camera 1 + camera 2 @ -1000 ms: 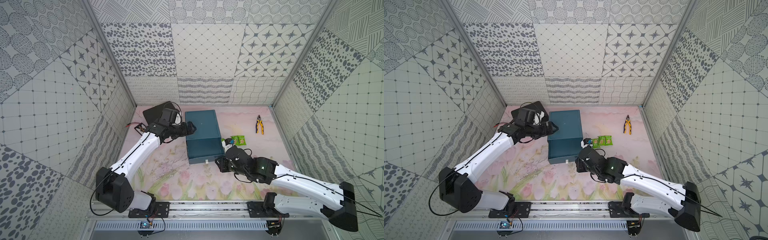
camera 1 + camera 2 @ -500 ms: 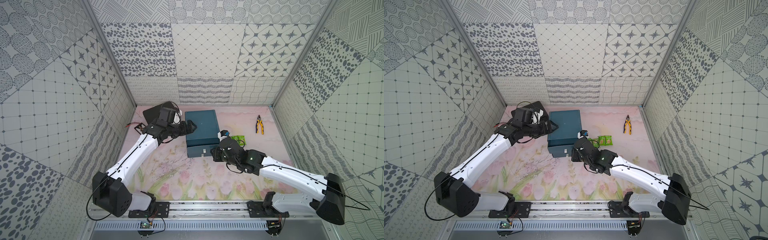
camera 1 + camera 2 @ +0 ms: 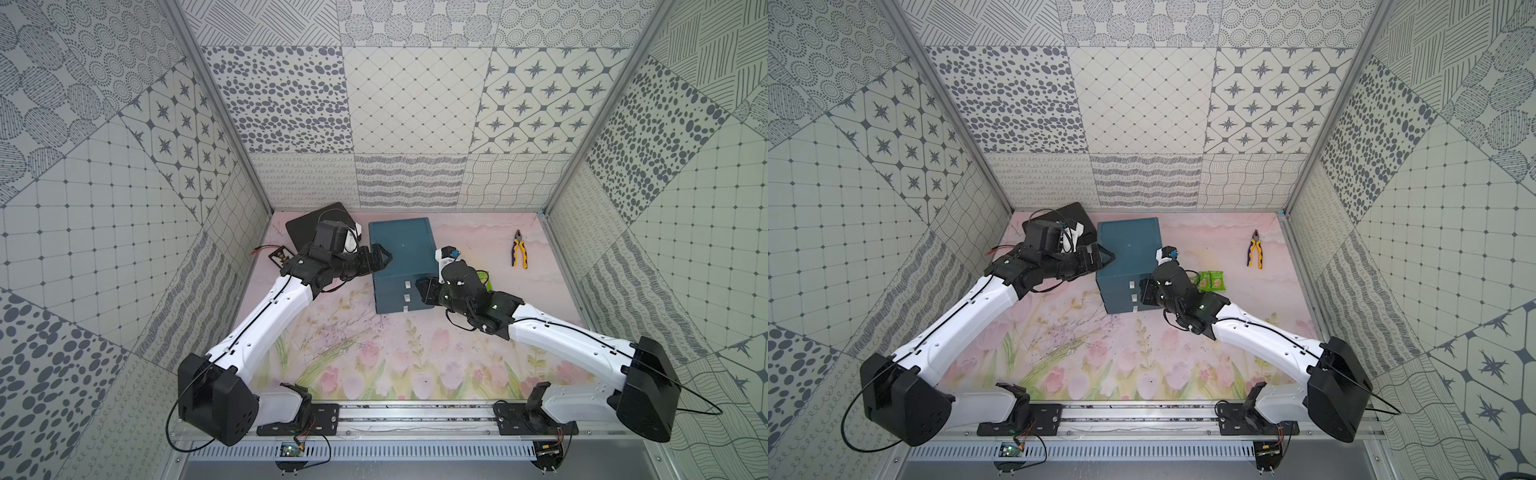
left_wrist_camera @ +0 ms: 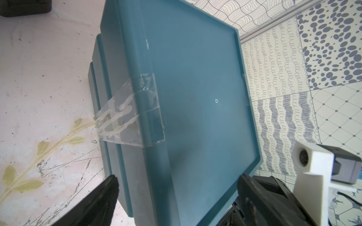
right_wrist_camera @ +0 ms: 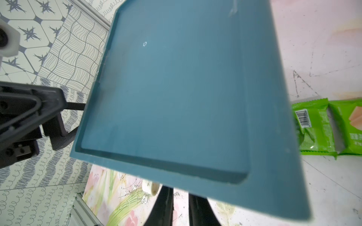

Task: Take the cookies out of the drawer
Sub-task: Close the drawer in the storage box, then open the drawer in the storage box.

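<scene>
Far left first: a small black board with red leads (image 3: 277, 257) lies on the floral counter (image 3: 374, 365) behind the left arm, with a flat black panel (image 3: 305, 224) just beyond it. Now the left hand (image 3: 384, 261), fingers spread wide, sits right at the upper left edge of the teal drawer cabinet (image 3: 401, 249); whether it touches, I can't tell. Its wrist camera shows one black finger (image 4: 98, 203) running alongside the cabinet's side wall, where a strip of clear tape (image 4: 129, 115) folds over the top edge and down towards the counter. On the cabinet's front, three pale handles (image 3: 405, 296) are stacked one above another. The right hand (image 3: 419, 289) is tight up against that front, just beside the top handle. Its fingers (image 5: 164, 205) are drawn narrow with a slim gap between them. Their tips are hidden under the cabinet's rim, so I can't tell whether they pinch anything. And the cookies (image 3: 1213, 279): two bright green packets lie flat on the counter, side by side and touching, just off the right hand's outer side by the cabinet's right wall. Well apart from that hand, out past the packets, lie yellow-handled pliers (image 3: 518, 254).
</scene>
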